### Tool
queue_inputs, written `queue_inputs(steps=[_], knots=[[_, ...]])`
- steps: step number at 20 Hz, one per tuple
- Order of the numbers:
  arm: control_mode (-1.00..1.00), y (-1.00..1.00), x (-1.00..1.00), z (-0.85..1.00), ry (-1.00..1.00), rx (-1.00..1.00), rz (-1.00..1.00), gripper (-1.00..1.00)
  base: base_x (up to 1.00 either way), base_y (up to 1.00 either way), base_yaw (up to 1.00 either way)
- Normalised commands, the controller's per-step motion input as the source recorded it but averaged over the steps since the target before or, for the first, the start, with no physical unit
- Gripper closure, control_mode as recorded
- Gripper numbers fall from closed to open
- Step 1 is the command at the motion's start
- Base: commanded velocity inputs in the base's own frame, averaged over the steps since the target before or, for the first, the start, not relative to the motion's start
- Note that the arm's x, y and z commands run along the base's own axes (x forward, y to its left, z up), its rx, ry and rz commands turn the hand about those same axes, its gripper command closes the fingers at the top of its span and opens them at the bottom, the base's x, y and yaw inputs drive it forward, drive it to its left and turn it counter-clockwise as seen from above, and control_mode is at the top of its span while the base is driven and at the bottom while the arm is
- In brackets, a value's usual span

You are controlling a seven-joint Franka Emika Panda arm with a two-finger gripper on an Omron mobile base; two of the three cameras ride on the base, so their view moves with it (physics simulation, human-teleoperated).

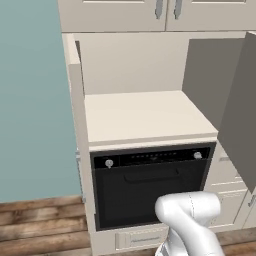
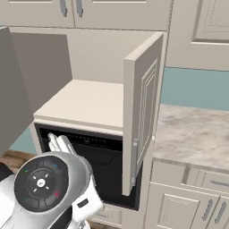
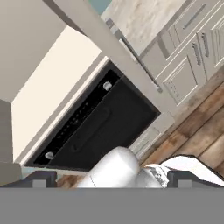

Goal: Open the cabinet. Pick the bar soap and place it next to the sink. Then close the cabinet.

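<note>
Left base view first: the cabinet (image 1: 135,85) stands wide open above the black oven (image 1: 150,185), its left door (image 1: 76,100) turned edge-on towards us and its right door (image 1: 235,100) swung out to the side. So the opening step looks done. But look at that shelf (image 1: 145,117): plain cream, and I can't make out any bar of soap on it from here. The right base view tells the same story, with the right door (image 2: 143,116) sticking straight out and nothing visible on the shelf (image 2: 85,103) beside it. Just past that door lies the marbled tabletop (image 2: 192,134), and no soap shows on the stretch in frame either. The sink is outside these pictures.

The arm is tucked low in front of the oven. In the right base view the gripper's jaws are hidden behind the arm; the hand view shows them spread apart and holding nothing. The hand view looks down across the oven's (image 3: 100,127) control strip and handle, with the dark fingertips (image 3: 41,178) wide apart at the bottom.

My read: one step of three complete. Where the soap sits I cannot tell, perhaps hidden behind a door or out of frame. By my read, picking it, setting it by the sink and shutting both doors remain.
</note>
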Motion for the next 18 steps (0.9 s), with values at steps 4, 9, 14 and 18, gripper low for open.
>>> queue_inputs(steps=[4, 9, 14, 18], knots=[[-1.00, -0.89, 0.00, 0.00, 0.00, 0.29, -0.34, -1.00, 0.00, 0.00, 0.00], [-1.00, -0.82, 0.21, 0.00, 0.00, 0.30, -0.31, -1.00, 0.00, 0.00, 0.00], [-1.00, -0.60, 0.62, -0.09, 0.00, 0.29, -0.21, -1.00, 0.00, 0.00, 0.00], [-1.00, -0.36, 0.97, -0.18, 0.00, 0.28, -0.11, -1.00, 0.00, 0.00, 0.00]])
